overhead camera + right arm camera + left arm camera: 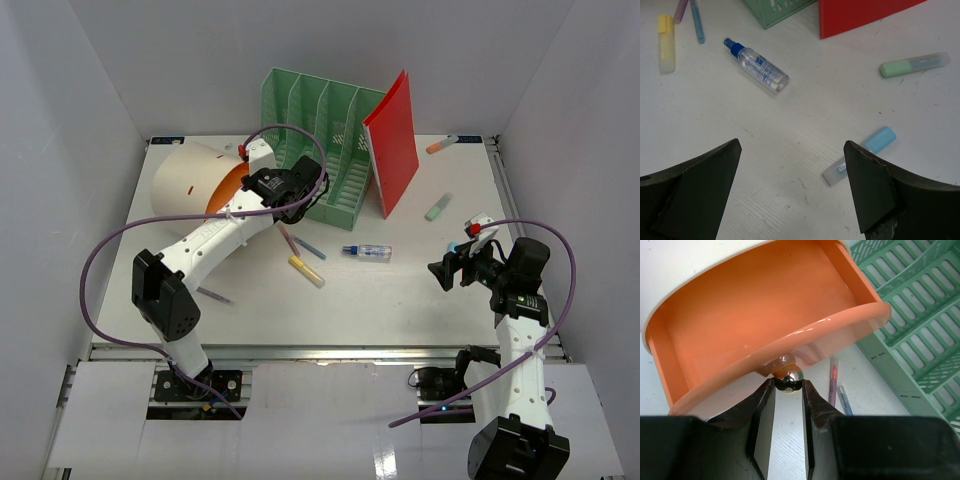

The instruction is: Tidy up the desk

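Left wrist: tool tight on metal knob

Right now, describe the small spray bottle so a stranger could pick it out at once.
Start at the green file rack at the back of the white desk, with the red folder at its right end. Just nearer than the folder's foot, the spray bottle lies on its side. Unlike the coloured markers around it, it is clear with a blue spray head.

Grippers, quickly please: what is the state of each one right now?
Left gripper: shut on the metal knob of the orange drawer.
Right gripper: open, holding nothing.
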